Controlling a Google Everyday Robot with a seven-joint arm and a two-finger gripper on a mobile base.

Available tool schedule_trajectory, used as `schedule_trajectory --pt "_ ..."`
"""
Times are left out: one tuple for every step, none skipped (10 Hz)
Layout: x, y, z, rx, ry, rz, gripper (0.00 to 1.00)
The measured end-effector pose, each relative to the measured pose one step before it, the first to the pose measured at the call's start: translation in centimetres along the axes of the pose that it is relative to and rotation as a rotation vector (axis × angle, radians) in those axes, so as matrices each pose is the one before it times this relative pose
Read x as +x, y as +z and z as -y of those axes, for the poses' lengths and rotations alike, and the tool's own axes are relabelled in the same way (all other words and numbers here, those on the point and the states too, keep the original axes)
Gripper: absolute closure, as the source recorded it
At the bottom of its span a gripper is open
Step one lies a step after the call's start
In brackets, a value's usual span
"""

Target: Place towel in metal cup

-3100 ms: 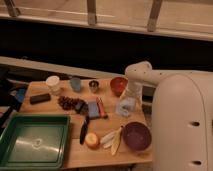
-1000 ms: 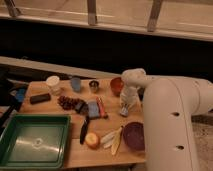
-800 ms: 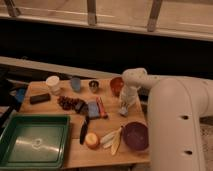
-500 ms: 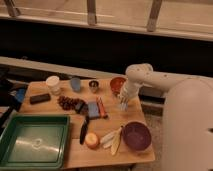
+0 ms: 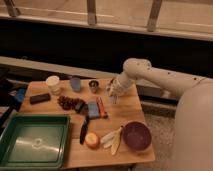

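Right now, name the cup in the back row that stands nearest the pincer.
The metal cup, rightmost of the three. The pincer hangs just right of it, over the table; the blue cup and white cup stand farther left.

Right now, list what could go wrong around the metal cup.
The gripper hangs close beside the metal cup, so a sideways move could knock the cup over. The blue cup stands next to the metal cup on the other side, so a drop could land in the wrong cup.
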Motion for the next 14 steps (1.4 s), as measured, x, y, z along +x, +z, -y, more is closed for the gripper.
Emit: schedule_trajectory --pt "0.003 0.008 0.031 -0.00326 -0.00087 -0.00010 1.00" --pt "-0.022 -0.057 0.012 -0.00078 0.00069 0.00121 1.00" --pt "-0.001 0.043 -0.110 -0.00037 -0.00165 -0.00070 1.00" --pt "0.008 0.076 -0.102 -0.00055 -0.00136 -0.00112 1.00" --pt "0.018 0.066 0.011 0.00279 -0.00101 -0.00101 1.00" --pt "-0.043 0.092 0.087 0.00291 -0.00280 0.00506 1.00" --pt "-0.219 0.649 -0.351 0.00380 -0.01146 0.00551 1.00" --pt "-0.239 0.425 -0.693 0.00052 -0.01325 0.00262 1.00" --pt "-0.068 0.464 -0.645 -0.00164 -0.01292 -0.00084 1.00" --pt "-0.067 0.044 -0.087 -0.00063 -0.00543 0.00445 1.00" --pt "0.066 -0.092 0.248 -0.00181 -0.00662 0.00588 1.00" --pt "0.012 0.017 -0.200 -0.00612 -0.01024 0.00266 1.00" --pt "-0.133 0.076 -0.465 -0.00747 -0.01400 0.00094 1.00" --pt "-0.466 0.122 -0.717 -0.00563 -0.02465 0.00053 1.00"
